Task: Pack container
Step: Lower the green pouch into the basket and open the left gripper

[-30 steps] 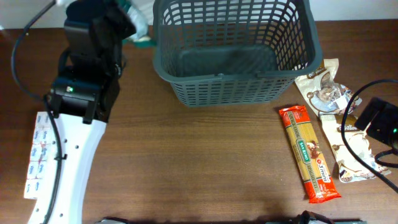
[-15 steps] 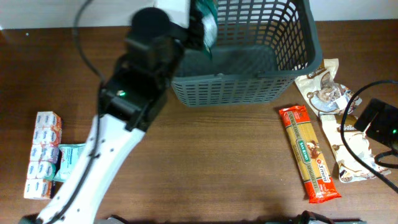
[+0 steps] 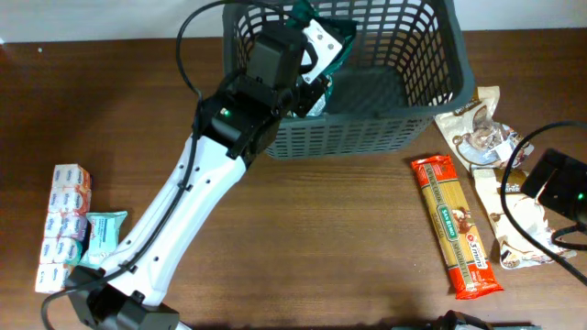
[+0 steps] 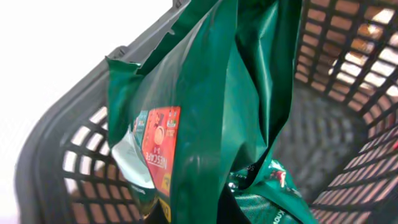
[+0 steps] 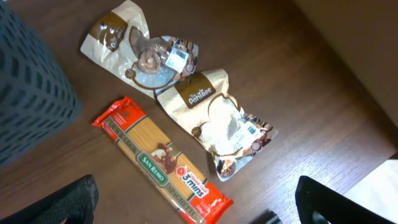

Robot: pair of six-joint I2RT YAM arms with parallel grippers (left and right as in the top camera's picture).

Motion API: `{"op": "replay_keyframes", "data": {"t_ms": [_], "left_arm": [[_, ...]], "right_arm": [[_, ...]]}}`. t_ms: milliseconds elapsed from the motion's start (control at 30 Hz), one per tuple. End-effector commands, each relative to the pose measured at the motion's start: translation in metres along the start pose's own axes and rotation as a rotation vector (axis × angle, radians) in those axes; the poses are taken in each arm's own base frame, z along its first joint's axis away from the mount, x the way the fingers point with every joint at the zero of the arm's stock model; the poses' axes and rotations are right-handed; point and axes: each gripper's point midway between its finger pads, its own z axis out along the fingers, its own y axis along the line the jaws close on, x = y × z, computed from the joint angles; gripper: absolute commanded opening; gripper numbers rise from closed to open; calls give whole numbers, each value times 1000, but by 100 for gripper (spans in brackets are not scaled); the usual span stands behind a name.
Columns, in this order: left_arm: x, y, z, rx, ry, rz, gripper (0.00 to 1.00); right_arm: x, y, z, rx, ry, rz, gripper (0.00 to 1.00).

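Observation:
The container, a dark grey lattice basket (image 3: pixel 431 55), stands at the back middle of the table. My left gripper (image 3: pixel 307 69) is over its left part, shut on a dark green coffee packet (image 3: pixel 321 37) that hangs inside the rim. In the left wrist view the green packet (image 4: pixel 217 112) fills the frame and hides my fingers, with the basket wall (image 4: pixel 56 162) behind it. My right gripper (image 3: pixel 550 179) is open and empty at the right edge, above the beige packets. In its wrist view the right gripper (image 5: pixel 199 211) has its fingers wide apart.
A red spaghetti packet (image 3: pixel 456 225) (image 5: pixel 161 168) lies right of the basket. Two beige packets (image 3: pixel 477 124) (image 3: pixel 514 220) lie beside it. A white and blue box (image 3: pixel 62 225) and a teal packet (image 3: pixel 101 234) lie at the far left.
My left arm has swung right from beside the basket to over its left part, carrying the green packet. The teal packet at the left came into view. The right arm has not moved.

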Motion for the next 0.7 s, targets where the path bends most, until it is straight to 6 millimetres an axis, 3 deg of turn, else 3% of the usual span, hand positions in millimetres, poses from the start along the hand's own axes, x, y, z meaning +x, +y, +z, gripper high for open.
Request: {"op": "replay_keyframes", "data": {"t_ms": [0,233,467,667], "left_arm": [[-12,32,-16,-69,-39,101,2],[1,62,-15,-104,-19,83,1],[4,64,-13,-51,-36,124,2],[11,62,15,-45,-22,113,2]], "right_arm": [[-1,-1,-4,-3,-8,20,99],[4,-2,-4,1,13,16,99],[8,-3,-5,3,27,14,99],[8,-3,-5,3,30,13,99]]}}
